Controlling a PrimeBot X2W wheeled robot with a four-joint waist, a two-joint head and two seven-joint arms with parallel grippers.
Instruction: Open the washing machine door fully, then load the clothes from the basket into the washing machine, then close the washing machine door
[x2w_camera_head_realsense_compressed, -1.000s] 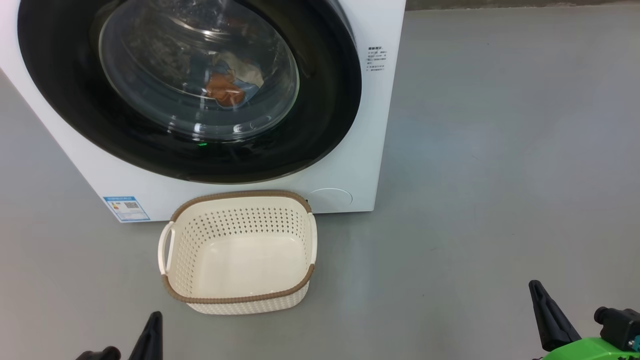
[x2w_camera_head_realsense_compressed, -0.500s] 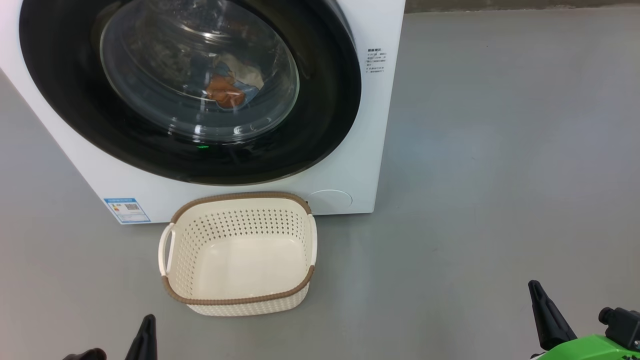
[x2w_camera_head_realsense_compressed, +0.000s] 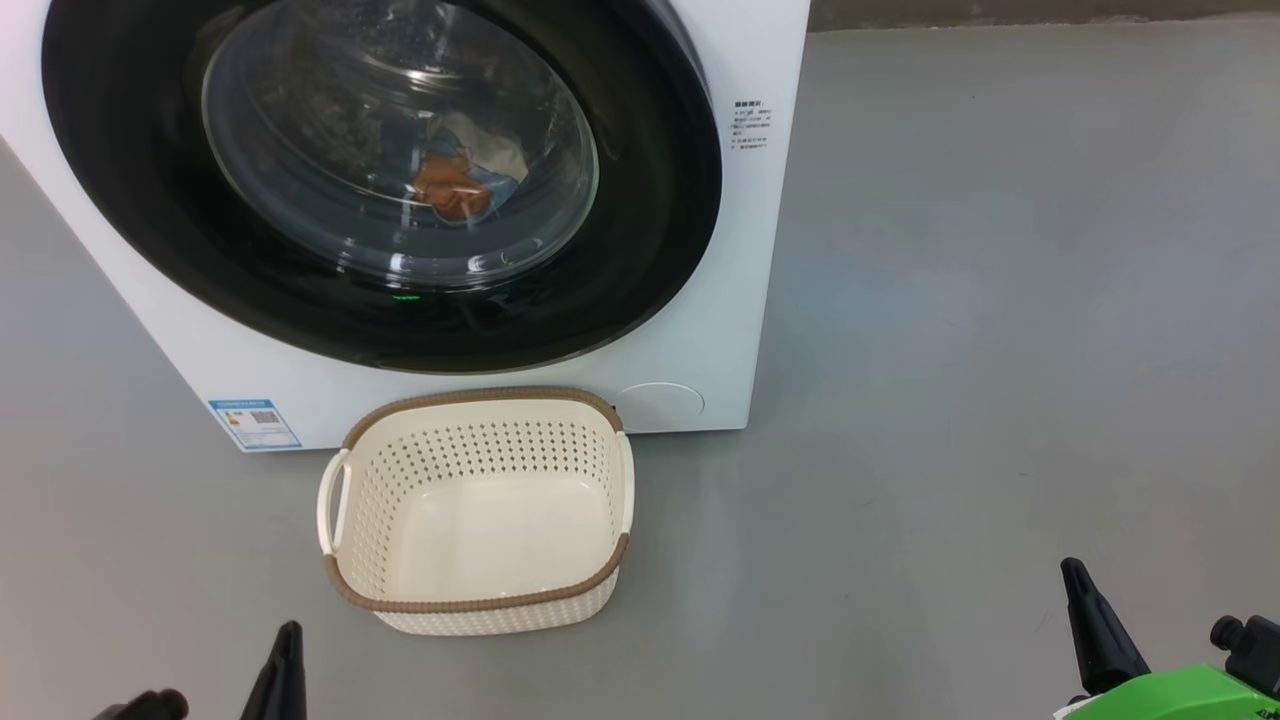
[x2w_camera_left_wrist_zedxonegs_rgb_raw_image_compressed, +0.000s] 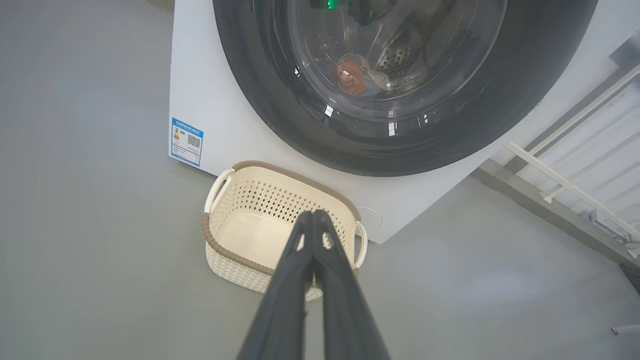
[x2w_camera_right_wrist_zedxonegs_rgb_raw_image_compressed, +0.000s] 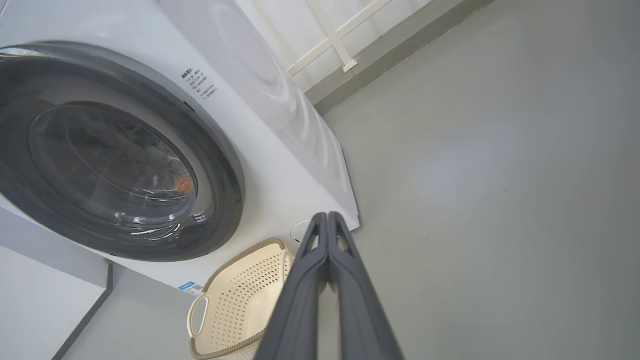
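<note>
The white washing machine (x2w_camera_head_realsense_compressed: 700, 330) stands at the upper left, and its round black-rimmed door (x2w_camera_head_realsense_compressed: 650, 230) sits flat against its front. Behind the glass lie the clothes (x2w_camera_head_realsense_compressed: 455, 180), blue with an orange-brown patch, also seen as clothes (x2w_camera_left_wrist_zedxonegs_rgb_raw_image_compressed: 352, 80). The cream basket (x2w_camera_head_realsense_compressed: 478, 600) with a brown rim rests on the floor right before the machine, with nothing inside. My left gripper (x2w_camera_head_realsense_compressed: 285, 640) is low at the left, short of the basket, shut with nothing held; its tips (x2w_camera_left_wrist_zedxonegs_rgb_raw_image_compressed: 314, 215) touch. My right gripper (x2w_camera_head_realsense_compressed: 1075, 575) hangs far right over bare floor, shut on nothing (x2w_camera_right_wrist_zedxonegs_rgb_raw_image_compressed: 327, 217).
Grey floor (x2w_camera_head_realsense_compressed: 1000, 300) spreads wide to the right of the machine. A blue label sticker (x2w_camera_head_realsense_compressed: 255, 423) marks the machine's lower left corner. A white railing (x2w_camera_left_wrist_zedxonegs_rgb_raw_image_compressed: 575, 185) and a low kerb run behind the machine.
Both grippers have stayed at about the same height in the head view. The whole picture has shifted a little, so the camera moved. Basket, door and clothes stay where they were.
</note>
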